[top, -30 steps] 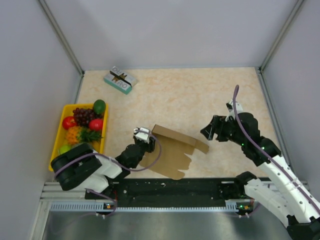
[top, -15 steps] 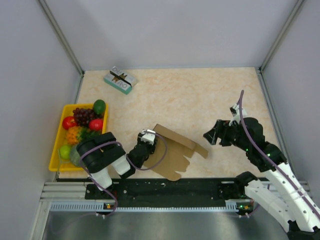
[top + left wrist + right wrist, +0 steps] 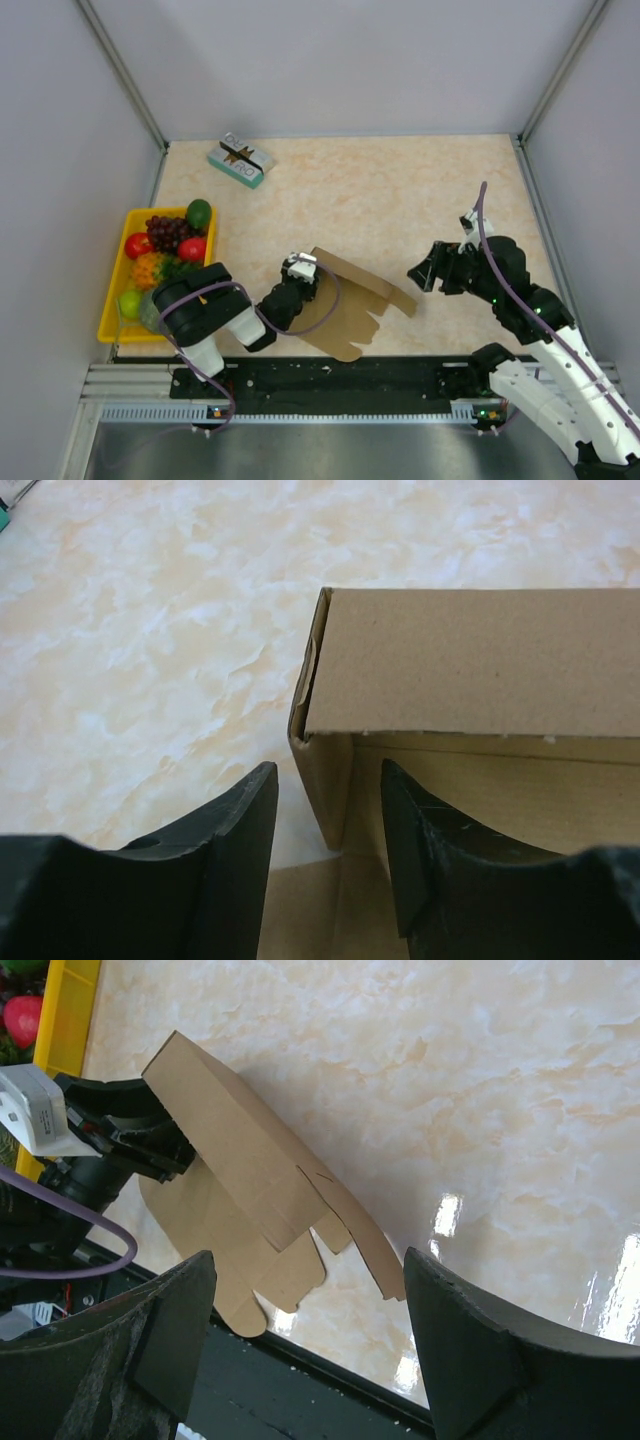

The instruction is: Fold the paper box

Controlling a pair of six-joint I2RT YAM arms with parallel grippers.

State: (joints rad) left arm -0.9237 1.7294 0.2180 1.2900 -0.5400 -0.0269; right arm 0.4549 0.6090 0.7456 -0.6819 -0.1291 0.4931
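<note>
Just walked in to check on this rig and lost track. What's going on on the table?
Two robot arms are working on a brown paper box, partly folded with one long wall raised, near the front edge of the table. The left pincer straddles that wall's corner, fingers either side without visibly pinching it. The right pincer hovers open just off the box's right end, holding nothing.

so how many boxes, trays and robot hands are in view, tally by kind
boxes: 2 (paper box, teal-and-white printed box)
trays: 1 (yellow tray, holding fruit not counted here)
hands: 2 (left hand, right hand)
total: 5
</note>
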